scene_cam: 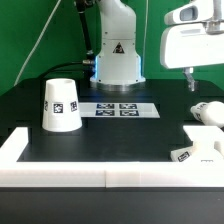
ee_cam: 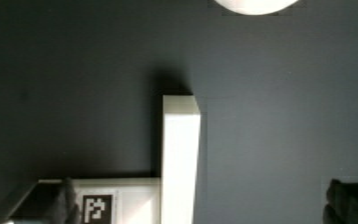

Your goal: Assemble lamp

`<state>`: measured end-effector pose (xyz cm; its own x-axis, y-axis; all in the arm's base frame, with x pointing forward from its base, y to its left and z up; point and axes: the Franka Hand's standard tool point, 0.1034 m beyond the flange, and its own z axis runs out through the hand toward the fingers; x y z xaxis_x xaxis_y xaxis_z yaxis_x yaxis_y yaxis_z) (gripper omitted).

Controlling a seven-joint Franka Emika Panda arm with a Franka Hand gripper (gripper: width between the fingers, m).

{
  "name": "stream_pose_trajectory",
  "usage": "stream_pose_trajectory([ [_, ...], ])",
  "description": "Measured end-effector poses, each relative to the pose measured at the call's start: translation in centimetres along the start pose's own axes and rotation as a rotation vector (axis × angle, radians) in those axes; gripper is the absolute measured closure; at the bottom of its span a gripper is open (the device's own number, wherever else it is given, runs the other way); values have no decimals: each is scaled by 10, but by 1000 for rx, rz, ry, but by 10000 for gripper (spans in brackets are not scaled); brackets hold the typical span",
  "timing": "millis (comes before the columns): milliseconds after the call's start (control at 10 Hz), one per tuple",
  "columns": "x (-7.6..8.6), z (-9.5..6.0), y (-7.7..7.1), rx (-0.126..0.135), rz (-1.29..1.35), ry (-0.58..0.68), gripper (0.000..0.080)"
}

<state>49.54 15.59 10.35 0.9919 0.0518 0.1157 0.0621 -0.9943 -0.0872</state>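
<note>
- Hovering above the worktop [scene_cam: 130,135] near the exterior view's right edge, the tool [scene_cam: 191,84] touched none of the parts. In the wrist view its fingers [ee_cam: 355,198] appeared spread wide with nothing between them, so it looked released and empty.
- Nearest to it was the lamp bulb [scene_cam: 205,112], lying on the worktop well behind the fingertips, toward the robot's base. The wrist view caught only a sliver of the bulb [ee_cam: 256,5] at the frame's edge, so the tool was not centred over it.
- That offset was probably what the coming move turned on: a shift toward the exterior view's back, over the bulb, while descending. The bulb read only as a rounded blob, so I could not tell which way its long axis ran.
- The lamp base [scene_cam: 182,150] sat closer to the camera than the bulb, close against the white rail [scene_cam: 100,172] bordering the worktop. The wrist view showed its tagged face [ee_cam: 105,203] right beside the rail's end [ee_cam: 181,150].
- The lamp shade [scene_cam: 60,105] stood upright, narrow end up, well apart toward the exterior view's left, past the marker board [scene_cam: 115,108].
</note>
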Motion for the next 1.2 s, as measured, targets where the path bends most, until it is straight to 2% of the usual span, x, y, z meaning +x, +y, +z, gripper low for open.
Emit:
stream_pose_trajectory([
  [100,-1,1,-1,0,-1,-1,101],
  [200,-6,3,-8,3,-30,2,101],
  [300,-15,6,-20,9,-94,-6,101],
  [400,-22,12,-22,14,-212,-18,101],
  [600,-31,22,-18,18,-265,-39,101],
  [1000,-39,24,-18,16,-247,-19,101],
  [1200,-55,29,-41,19,-187,-23,101],
])
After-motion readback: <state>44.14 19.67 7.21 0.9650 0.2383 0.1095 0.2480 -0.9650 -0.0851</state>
